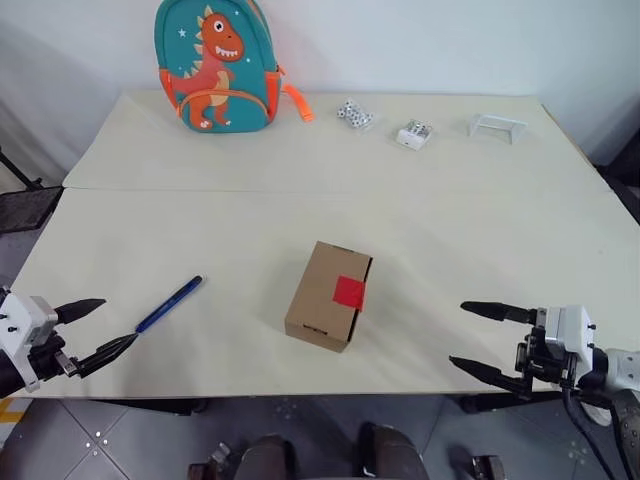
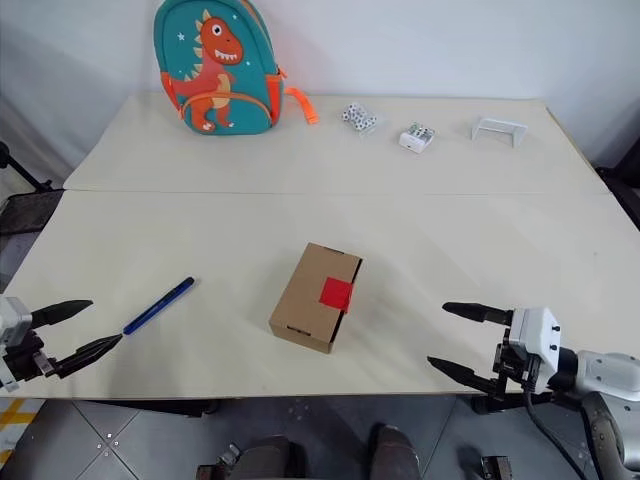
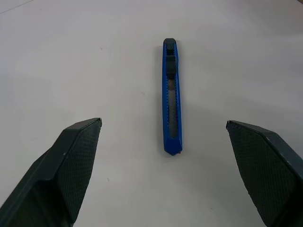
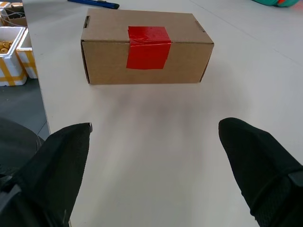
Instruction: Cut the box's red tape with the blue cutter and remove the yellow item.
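Big pale table point(image 1: 300, 170) takes up most of the scene, looks like 2 tops pushed together with a seam running across. At the far edge, leaning by the wall, there's a teal backpack point(image 1: 215, 65) with an orange dinosaur on it, upright, easily the biggest thing on there.

Next down in size, the box point(image 1: 328, 295) sits near the middle of the front half, closed, turned a bit diagonal. The red tape point(image 1: 349, 291) is stuck over the lid edge on the side facing the right arm, folding from the top down onto the side wall, and it looks uncut. Yellow item isn't visible anywhere, box is shut.

The left gripper point(image 1: 92, 328) hangs at the front left corner of the table with its 2 fingers spread wide, nothing in them. The right gripper point(image 1: 482, 338) is at the front right, also spread wide and empty, aimed toward the taped side of the box, well apart from it.

The blue cutter point(image 1: 169, 303) lies flat on the table between the left gripper and the box, just ahead of the left fingers, not touched.

Small stuff along the far edge: a white bracket-looking thing point(image 1: 497, 126), a small white block point(image 1: 414, 134), and a cluster of white dice point(image 1: 353, 114).
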{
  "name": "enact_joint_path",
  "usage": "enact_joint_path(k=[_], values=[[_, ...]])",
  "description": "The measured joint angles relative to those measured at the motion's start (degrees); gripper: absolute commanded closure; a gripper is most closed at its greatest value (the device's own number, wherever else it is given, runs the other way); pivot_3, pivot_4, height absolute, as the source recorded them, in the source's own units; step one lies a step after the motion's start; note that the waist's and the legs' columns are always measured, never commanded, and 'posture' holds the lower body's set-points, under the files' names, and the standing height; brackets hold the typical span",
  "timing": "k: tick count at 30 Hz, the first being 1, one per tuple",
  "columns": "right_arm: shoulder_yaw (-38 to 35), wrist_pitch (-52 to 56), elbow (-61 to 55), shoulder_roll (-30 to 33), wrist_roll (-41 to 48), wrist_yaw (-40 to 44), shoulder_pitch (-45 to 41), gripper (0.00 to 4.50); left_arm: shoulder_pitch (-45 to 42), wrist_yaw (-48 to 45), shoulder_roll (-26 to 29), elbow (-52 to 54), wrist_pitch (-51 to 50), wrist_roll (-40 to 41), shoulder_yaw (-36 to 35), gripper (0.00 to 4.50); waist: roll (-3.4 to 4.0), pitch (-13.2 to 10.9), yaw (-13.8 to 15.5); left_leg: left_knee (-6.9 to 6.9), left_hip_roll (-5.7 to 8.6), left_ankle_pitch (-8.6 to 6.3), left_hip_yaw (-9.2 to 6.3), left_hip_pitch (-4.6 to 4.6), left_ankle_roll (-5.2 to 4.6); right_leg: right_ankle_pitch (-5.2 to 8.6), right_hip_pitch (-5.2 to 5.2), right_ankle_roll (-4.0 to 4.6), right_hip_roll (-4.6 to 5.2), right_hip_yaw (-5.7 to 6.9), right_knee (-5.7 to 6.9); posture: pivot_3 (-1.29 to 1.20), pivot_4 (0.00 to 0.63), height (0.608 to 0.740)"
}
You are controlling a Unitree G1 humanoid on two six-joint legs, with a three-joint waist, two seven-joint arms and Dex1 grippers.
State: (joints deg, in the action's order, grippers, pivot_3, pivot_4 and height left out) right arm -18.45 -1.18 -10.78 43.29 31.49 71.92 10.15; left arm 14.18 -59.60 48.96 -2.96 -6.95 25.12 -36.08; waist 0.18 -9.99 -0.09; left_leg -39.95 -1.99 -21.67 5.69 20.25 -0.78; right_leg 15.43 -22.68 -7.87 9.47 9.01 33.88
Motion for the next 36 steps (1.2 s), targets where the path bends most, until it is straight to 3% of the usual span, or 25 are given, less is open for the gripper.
enact_joint_path(k=[8,9,12,17,19,22,24,32,36], values=[[0.19,3.65,-3.66,-1.71,2.78,-3.22,-0.88,0.00,-2.34,-1.85,0.12,-0.19,-4.53,3.84,0.07,0.02,0.01,-0.01,-0.01,0.00,-0.01,0.00,-0.01,0.00,0.00,0.00,-0.01,0.00,-0.01,-0.01,0.03,0.00,0.150,0.740],[0.19,4.28,-4.86,-2.27,3.81,-4.16,-1.41,0.18,-2.54,-2.62,0.29,-0.17,-5.98,5.05,0.06,0.20,0.01,-0.01,-0.02,0.00,-0.02,0.00,-0.01,0.00,0.01,0.00,-0.01,0.00,-0.01,0.00,0.03,0.00,0.150,0.740],[-0.02,6.57,-9.55,-5.03,7.98,-8.59,-4.19,0.93,-7.23,-3.15,0.77,-0.05,-12.01,10.79,-0.33,0.89,0.01,-0.01,-0.03,-0.03,-0.05,0.00,-0.02,0.01,0.01,0.01,-0.04,0.02,-0.03,-0.02,0.09,0.00,0.150,0.740],[-0.15,9.13,-14.30,-6.72,11.40,-14.27,-6.43,2.72,-16.16,-2.70,1.78,-0.14,-14.98,13.55,0.17,2.43,0.01,-0.01,0.21,-0.01,0.06,-0.03,-0.08,0.02,0.06,0.00,-0.03,0.00,-0.02,0.00,0.13,0.00,0.150,0.740],[0.10,9.44,-14.85,-7.32,11.09,-15.40,-6.18,3.39,-18.46,-3.73,2.04,-0.10,-15.21,12.43,4.57,3.01,0.02,0.00,0.21,0.02,0.10,-0.04,-0.02,0.02,0.07,0.00,-0.05,0.00,-0.02,0.04,0.14,0.00,0.150,0.740],[3.92,8.42,-14.23,-7.81,4.76,-17.23,-5.87,4.49,-27.62,-3.88,-1.22,0.23,-14.21,7.74,17.08,3.96,0.00,0.01,1.00,-0.04,0.16,-0.03,0.33,0.08,0.06,0.00,-0.02,0.00,-0.03,0.06,0.14,0.00,0.150,0.740],[6.94,7.61,-13.13,-7.86,-0.01,-18.38,-5.82,4.50,-30.99,-3.05,-3.15,0.81,-14.73,5.51,23.31,4.47,0.00,0.01,0.88,-0.03,0.15,-0.03,0.47,0.08,0.06,0.00,-0.07,-0.01,-0.03,0.04,0.11,0.00,0.150,0.740],[16.11,21.36,-12.80,-6.95,-10.85,-30.02,-10.10,4.50,-36.59,-1.34,-7.87,5.14,-16.47,-2.28,39.07,4.47,0.00,0.01,-0.20,-0.04,0.06,-0.02,0.71,0.05,0.07,0.00,-0.16,-0.01,-0.07,-0.01,0.09,0.00,0.150,0.740],[21.56,28.85,-14.74,-9.05,-13.92,-35.36,-16.61,4.50,-38.70,-0.39,-9.11,5.66,-19.42,-5.01,43.87,4.47,0.00,0.00,-0.09,-0.09,0.05,0.00,0.73,0.08,0.06,0.00,-0.19,-0.01,-0.07,-0.04,0.09,0.00,0.150,0.740]])
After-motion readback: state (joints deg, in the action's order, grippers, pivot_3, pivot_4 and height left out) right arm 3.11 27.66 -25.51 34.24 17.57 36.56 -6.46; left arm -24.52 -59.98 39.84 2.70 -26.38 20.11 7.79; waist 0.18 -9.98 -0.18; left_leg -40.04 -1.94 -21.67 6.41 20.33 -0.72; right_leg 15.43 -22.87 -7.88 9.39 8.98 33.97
